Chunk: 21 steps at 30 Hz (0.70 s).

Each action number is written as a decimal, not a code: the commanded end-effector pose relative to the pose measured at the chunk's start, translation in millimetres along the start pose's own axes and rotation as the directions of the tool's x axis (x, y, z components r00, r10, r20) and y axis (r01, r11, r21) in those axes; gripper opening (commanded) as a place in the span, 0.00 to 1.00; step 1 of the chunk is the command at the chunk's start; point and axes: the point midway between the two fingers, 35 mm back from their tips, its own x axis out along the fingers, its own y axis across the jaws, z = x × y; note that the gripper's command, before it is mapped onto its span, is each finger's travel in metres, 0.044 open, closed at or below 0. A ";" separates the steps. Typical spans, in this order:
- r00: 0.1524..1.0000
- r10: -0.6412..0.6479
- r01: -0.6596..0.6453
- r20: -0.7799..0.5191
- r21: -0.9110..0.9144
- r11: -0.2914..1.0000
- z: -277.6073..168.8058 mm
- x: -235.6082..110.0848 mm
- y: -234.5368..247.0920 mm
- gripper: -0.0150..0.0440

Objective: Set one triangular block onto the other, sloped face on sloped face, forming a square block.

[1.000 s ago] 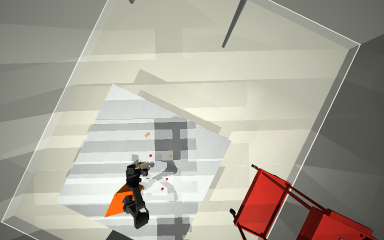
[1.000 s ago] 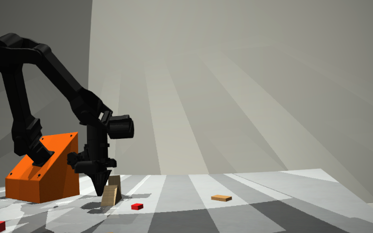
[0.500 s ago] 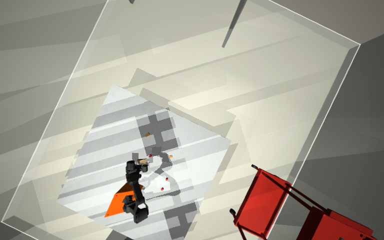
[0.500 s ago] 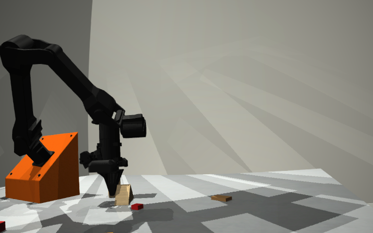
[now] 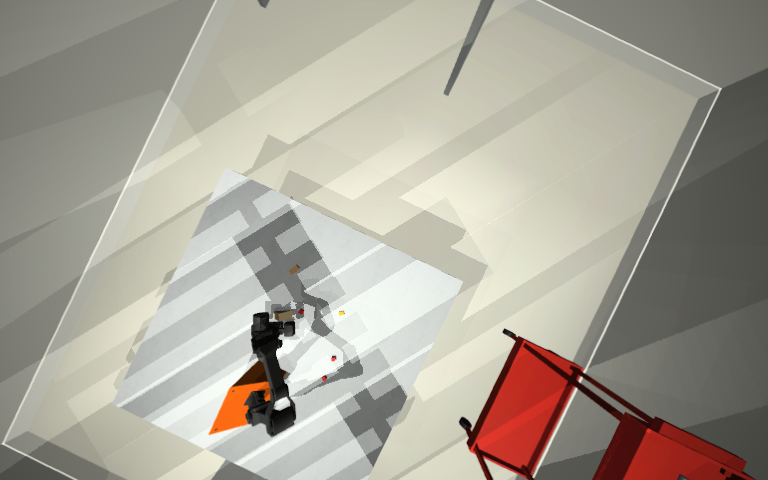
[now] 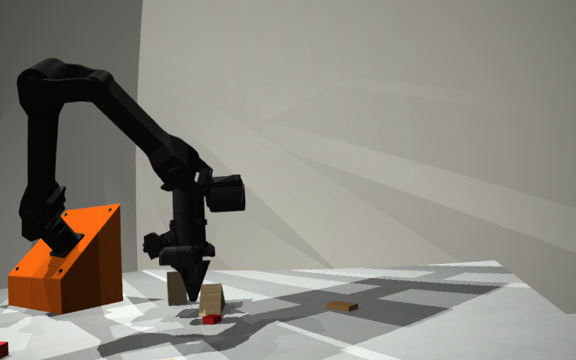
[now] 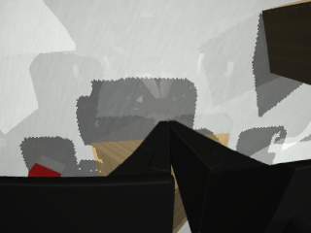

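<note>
Gripper (image 6: 193, 297) is pointing straight down with fingers pressed together, gripping nothing, its tip sitting low between the two triangular blocks: darker block (image 6: 176, 288) at its 9 o'clock, lighter block (image 6: 211, 299) at its 3 o'clock, both resting on the table (image 6: 424, 322). Judging: it should be lifting, opening, then straddling one block squarely, avoiding nudging the neighbour or red cube (image 6: 211, 319).

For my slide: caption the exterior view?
Shut gripper lowered between two separated triangular blocks, holding nothing.
</note>
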 end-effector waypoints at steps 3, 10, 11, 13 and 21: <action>1.000 -0.007 0.007 -0.011 -0.006 1.000 -10.4 -10.3 0.5 0.25; 0.994 -0.062 0.055 -0.085 -0.074 0.996 -0.2 -80.1 1.7 0.25; 0.994 -0.062 0.055 -0.085 -0.074 0.996 -0.2 -80.1 1.7 0.25; 0.994 -0.050 0.042 -0.098 -0.078 0.996 -6.4 -76.4 3.0 0.34; 0.952 -0.307 0.246 0.007 -0.617 0.748 -26.8 -68.0 28.9 0.70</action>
